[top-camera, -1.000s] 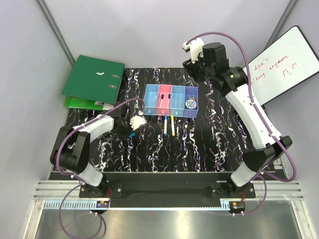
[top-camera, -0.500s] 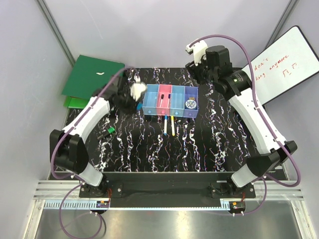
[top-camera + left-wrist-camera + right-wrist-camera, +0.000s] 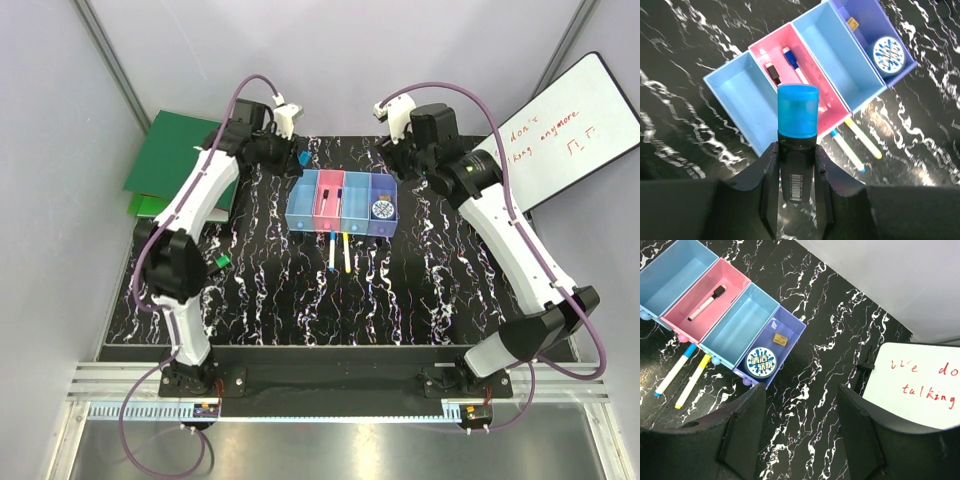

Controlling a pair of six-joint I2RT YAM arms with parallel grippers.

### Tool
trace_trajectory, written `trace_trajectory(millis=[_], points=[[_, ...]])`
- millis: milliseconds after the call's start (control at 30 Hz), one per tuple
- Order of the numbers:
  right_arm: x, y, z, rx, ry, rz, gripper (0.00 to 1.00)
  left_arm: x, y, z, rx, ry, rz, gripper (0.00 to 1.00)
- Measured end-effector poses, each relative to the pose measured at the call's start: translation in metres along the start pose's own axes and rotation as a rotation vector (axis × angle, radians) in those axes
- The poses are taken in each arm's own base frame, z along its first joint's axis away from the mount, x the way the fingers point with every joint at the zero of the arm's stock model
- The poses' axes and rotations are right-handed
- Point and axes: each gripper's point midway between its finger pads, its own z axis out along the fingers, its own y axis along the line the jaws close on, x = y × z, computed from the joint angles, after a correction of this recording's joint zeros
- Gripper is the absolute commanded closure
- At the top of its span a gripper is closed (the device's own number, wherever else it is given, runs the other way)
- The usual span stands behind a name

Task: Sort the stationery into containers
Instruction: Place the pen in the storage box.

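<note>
Lying flat by the far left corner of the black marbled table [image 3: 420, 290], green ring binder [image 3: 185, 150]. Leaning at far right, whiteboard [image 3: 572, 125] bearing red writing

Right under the left pincer [image 3: 796, 165], its jaws filled by a black marker with a blue cap [image 3: 797, 117], the walls of the row of four translucent plastic bins [image 3: 740, 95] bar the way, though both light-blue bins stand open-topped. A large green ring binder [image 3: 185, 165] lies off to its left. The right pincer [image 3: 800, 410] has a wide bare gap between its fingers above the black marbled tabletop [image 3: 830, 325], with the bins to its left and a white board with red writing [image 3: 920, 385] propped close on its right.
</note>
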Motion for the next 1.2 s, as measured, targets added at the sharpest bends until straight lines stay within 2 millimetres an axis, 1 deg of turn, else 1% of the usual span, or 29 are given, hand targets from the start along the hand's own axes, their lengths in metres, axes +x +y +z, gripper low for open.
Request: trace_trajectory(millis=[100, 233, 333, 500, 633, 767, 833, 900, 967, 1000, 1033, 1200], points=[[0.001, -0.002, -0.004, 0.009, -0.001, 0.001, 0.34, 0.01, 0.009, 0.025, 0.002, 0.037, -0.074, 1.0], [0.003, -0.004, -0.009, 0.02, -0.007, 0.003, 0.34, 0.029, 0.023, 0.056, -0.012, 0.086, -0.161, 1.0], [0.004, -0.004, -0.01, 0.021, -0.006, 0.003, 0.34, 0.041, 0.032, 0.074, -0.031, 0.11, -0.202, 1.0], [0.006, -0.004, -0.01, 0.022, -0.002, 0.003, 0.34, 0.054, 0.046, 0.093, -0.072, 0.133, -0.237, 1.0], [0.006, -0.004, -0.01, 0.022, -0.002, 0.006, 0.34, 0.058, 0.053, 0.099, -0.101, 0.138, -0.233, 1.0], [0.006, -0.004, -0.01, 0.022, -0.003, 0.008, 0.33, 0.056, 0.056, 0.1, -0.123, 0.125, -0.214, 0.87], [0.006, -0.004, -0.01, 0.022, -0.003, 0.008, 0.34, 0.056, 0.057, 0.101, -0.128, 0.126, -0.207, 0.82], [0.006, -0.004, -0.01, 0.022, -0.003, 0.009, 0.34, 0.057, 0.057, 0.102, -0.127, 0.128, -0.199, 0.71], [0.006, -0.004, -0.01, 0.023, -0.003, 0.011, 0.34, 0.059, 0.056, 0.102, -0.125, 0.132, -0.195, 0.64], [0.006, -0.004, -0.01, 0.023, -0.003, 0.011, 0.34, 0.059, 0.056, 0.103, -0.125, 0.133, -0.192, 0.54], [0.005, -0.004, -0.01, 0.023, -0.004, 0.011, 0.34, 0.06, 0.055, 0.103, -0.124, 0.134, -0.192, 0.51], [0.004, -0.005, -0.009, 0.025, -0.009, 0.013, 0.34, 0.061, 0.054, 0.104, -0.121, 0.137, -0.184, 0.5]])
